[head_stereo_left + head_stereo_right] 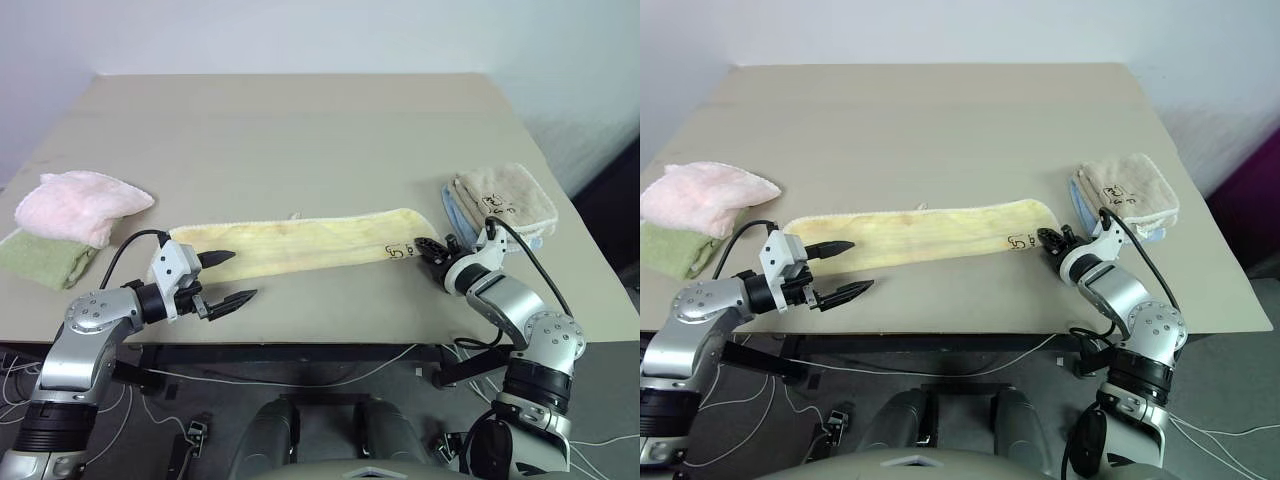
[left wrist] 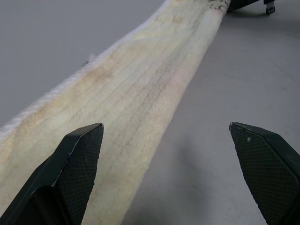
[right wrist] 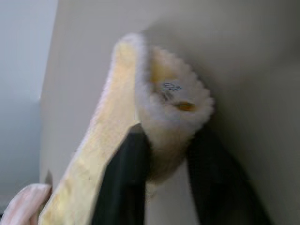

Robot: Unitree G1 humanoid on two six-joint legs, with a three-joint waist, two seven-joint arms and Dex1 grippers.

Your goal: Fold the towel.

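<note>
The pale yellow towel [image 1: 300, 245] lies as a long strip across the near part of the table, with dark handwritten marks near its right end. My right gripper [image 1: 432, 250] is at that right end, shut on the towel's corner. In the right wrist view the cloth [image 3: 173, 103] bunches up between the two black fingers [image 3: 124, 178]. My left gripper [image 1: 243, 275] stands open just above the table at the towel's left end, on its near side. In the left wrist view the towel [image 2: 131, 103] runs away from the fingertips, with nothing between them.
A fluffy pink towel [image 1: 80, 205] rests on a green cloth [image 1: 40, 260] at the left edge. A beige folded towel [image 1: 505, 200] sits on a blue cloth [image 1: 452, 215] at the right. The table's front edge [image 1: 330, 340] runs close behind both grippers.
</note>
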